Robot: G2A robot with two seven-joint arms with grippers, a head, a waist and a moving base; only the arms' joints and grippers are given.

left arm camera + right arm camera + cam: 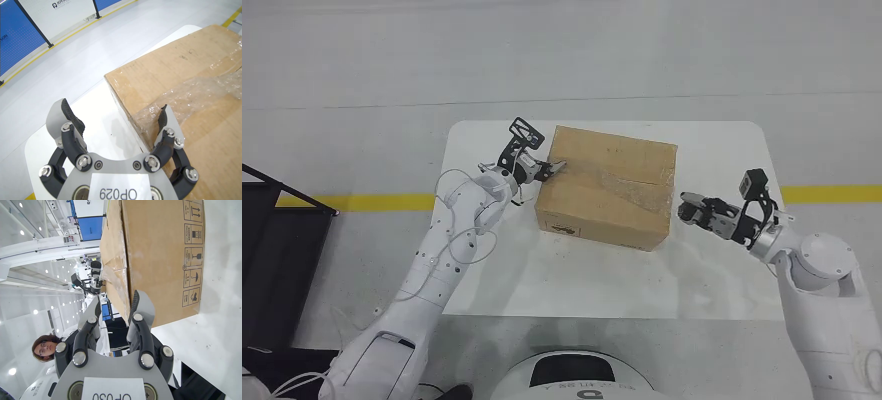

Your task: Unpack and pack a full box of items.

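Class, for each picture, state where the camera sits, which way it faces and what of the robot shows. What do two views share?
Top view: above the arms, looking down at the table and box; both arms show.
Left wrist view: on the left wrist, facing along the box's taped top; left gripper shows, jaws open.
Right wrist view: on the right wrist, facing the box's printed end; right gripper shows, jaws open.
Shared: both wrist views show the box's taped seam from opposite ends.

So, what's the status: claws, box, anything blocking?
Left gripper open, one finger at the taped top edge of the box. Right gripper open at the opposite end, holding nothing. Box on the table, flaps down but tape partly peeled loose. Nothing between grippers and box.
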